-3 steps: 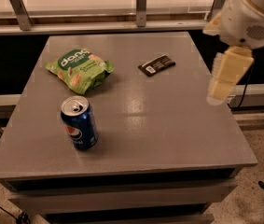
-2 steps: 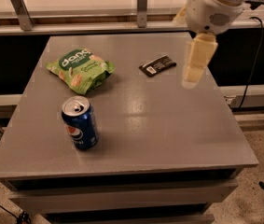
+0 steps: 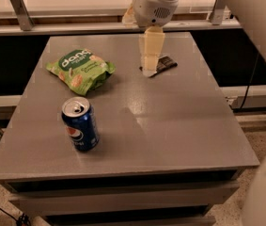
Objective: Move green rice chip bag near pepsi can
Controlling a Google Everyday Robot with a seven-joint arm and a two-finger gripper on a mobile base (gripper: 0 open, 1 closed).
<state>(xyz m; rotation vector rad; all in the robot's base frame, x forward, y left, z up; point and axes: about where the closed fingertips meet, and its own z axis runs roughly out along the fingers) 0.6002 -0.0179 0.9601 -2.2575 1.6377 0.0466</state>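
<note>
The green rice chip bag [image 3: 80, 68] lies flat on the left rear part of the surface [image 3: 184, 126]. The pepsi can [image 3: 80, 124] stands upright nearer the front edge, close to the bag but apart from it. The pincer [image 3: 150, 66] hangs over the rear middle, just beside a small black packet [image 3: 164, 63] and well right of the bag. Whether it is spread or pressed together I cannot tell. The bag looks light, puffy and crinkly, so it will likely yield and slip under pressure, and its chips would crush easily. A gentle pinch on a crimped edge seems safest.
</note>
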